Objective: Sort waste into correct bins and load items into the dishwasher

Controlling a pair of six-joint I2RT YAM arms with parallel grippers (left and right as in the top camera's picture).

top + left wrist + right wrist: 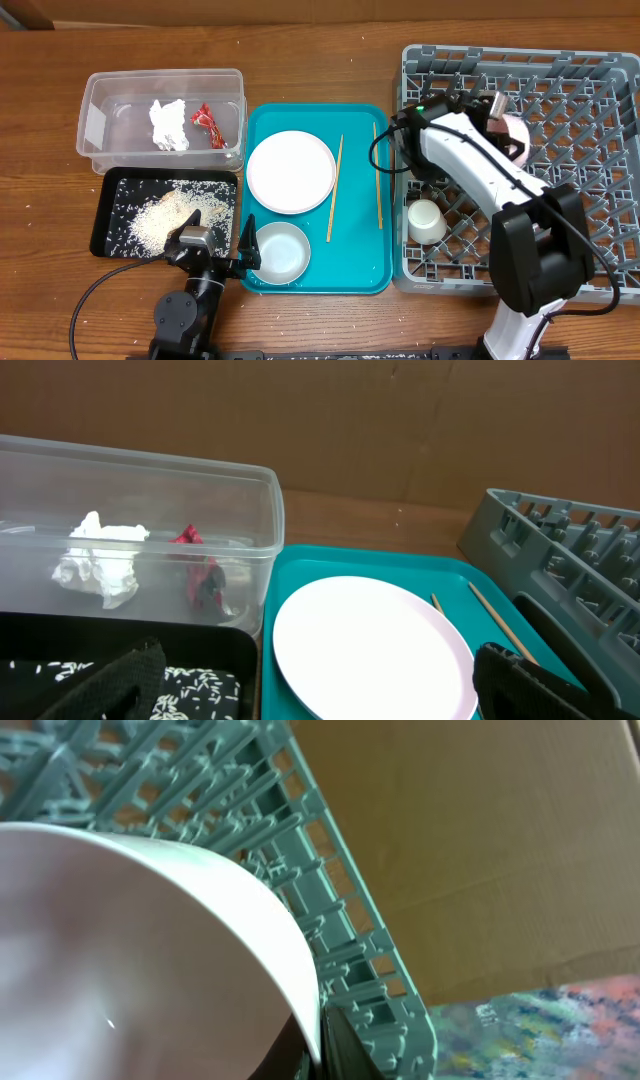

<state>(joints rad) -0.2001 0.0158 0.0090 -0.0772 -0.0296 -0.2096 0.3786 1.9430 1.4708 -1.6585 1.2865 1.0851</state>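
Right gripper [498,120] holds the pink bowl [150,950] by its rim over the dish rack [590,90]; left gripper [320,695] rests spread wide beside the white bowl [280,252]

The overhead camera looks straight down on the whole worktop [320,60]. The left wrist camera sits low, facing across the teal tray [330,565] toward the clear tub [200,490], both also visible overhead. The right wrist camera is very close against a pale bowl [120,950], with the grey rack [330,890] behind.
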